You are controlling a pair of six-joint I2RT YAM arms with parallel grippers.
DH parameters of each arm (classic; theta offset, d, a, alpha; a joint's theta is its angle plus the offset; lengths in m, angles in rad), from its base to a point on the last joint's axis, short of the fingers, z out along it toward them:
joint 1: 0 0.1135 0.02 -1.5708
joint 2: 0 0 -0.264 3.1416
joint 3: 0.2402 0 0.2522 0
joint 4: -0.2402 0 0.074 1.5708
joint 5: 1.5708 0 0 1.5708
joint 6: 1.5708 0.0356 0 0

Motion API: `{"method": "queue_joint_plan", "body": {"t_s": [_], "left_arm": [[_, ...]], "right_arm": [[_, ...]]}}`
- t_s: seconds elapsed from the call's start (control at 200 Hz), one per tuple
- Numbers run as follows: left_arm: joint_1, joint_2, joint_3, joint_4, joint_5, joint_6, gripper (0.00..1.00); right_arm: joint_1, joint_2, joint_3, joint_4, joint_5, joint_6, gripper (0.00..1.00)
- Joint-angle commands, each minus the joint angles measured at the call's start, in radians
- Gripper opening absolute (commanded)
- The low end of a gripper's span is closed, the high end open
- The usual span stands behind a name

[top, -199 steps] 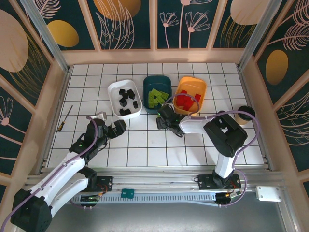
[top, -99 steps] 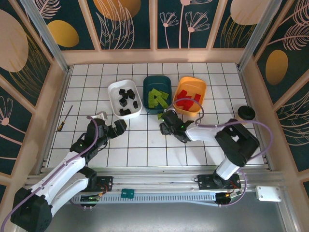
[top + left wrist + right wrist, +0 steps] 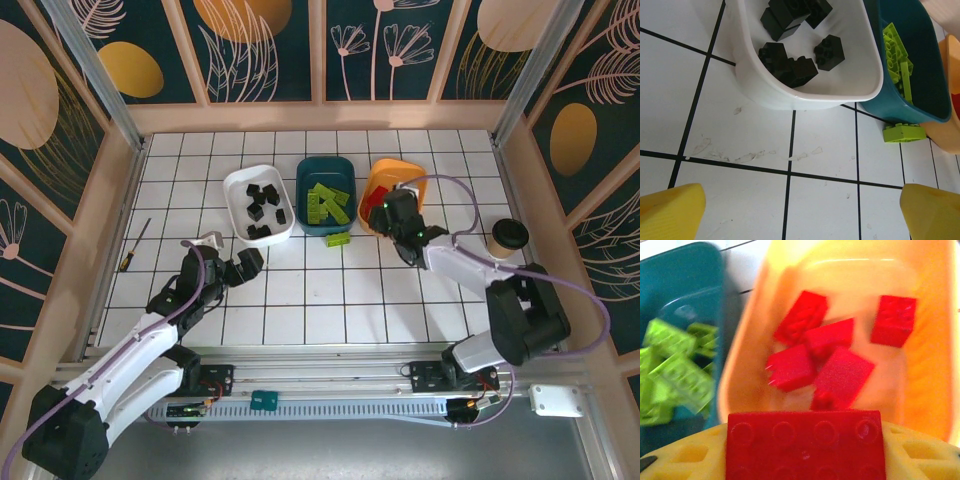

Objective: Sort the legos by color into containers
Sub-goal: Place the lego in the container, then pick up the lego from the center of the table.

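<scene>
Red lego (image 3: 805,445) in right tool (image 3: 392,212), bottom cut off.

We see black bricks (image 3: 790,65) in the white bin (image 3: 790,102), lime bricks (image 3: 900,60) in the teal bin (image 3: 932,90) on its right, and one loose lime brick (image 3: 904,133) seemingly touching the teal bin's near wall.

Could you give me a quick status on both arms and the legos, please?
Right gripper shut on red lego, at orange bin. Left gripper open, short of white bin. One green lego loose beside teal bin.
</scene>
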Motion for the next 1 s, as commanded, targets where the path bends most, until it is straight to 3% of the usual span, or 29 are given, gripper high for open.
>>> {"method": "queue_joint_plan", "body": {"t_s": [0.0, 0.085, 0.185, 0.305, 0.526, 0.701, 0.731, 0.996], "left_arm": [[-0.004, -0.014, 0.000, 0.010, 0.022, -0.013, 0.99], [-0.003, -0.014, -0.002, 0.005, 0.022, -0.013, 0.98], [-0.002, -0.015, -0.003, 0.008, 0.028, -0.012, 0.99], [-0.003, -0.015, -0.005, 0.006, 0.030, -0.008, 0.99], [-0.003, -0.010, -0.011, 0.020, 0.035, -0.011, 0.99], [-0.004, 0.004, -0.009, 0.023, 0.037, -0.007, 0.99], [-0.004, 0.006, -0.009, 0.023, 0.039, -0.008, 0.99], [-0.004, 0.005, -0.014, 0.027, 0.044, -0.015, 0.99]], "right_arm": [[-0.053, 0.073, 0.073, 0.017, 0.014, 0.012, 0.44], [-0.101, 0.131, 0.124, 0.010, 0.004, 0.013, 0.49], [-0.125, 0.172, 0.182, -0.008, -0.017, -0.002, 0.77], [-0.076, 0.119, 0.177, 0.000, 0.004, -0.035, 0.87], [0.188, -0.007, 0.060, 0.031, 0.076, -0.051, 0.91], [0.356, 0.031, -0.013, 0.075, 0.106, -0.036, 0.93], [0.374, 0.048, -0.013, 0.080, 0.111, -0.037, 0.99], [0.368, 0.245, 0.030, 0.103, 0.131, -0.041, 0.99]]}}
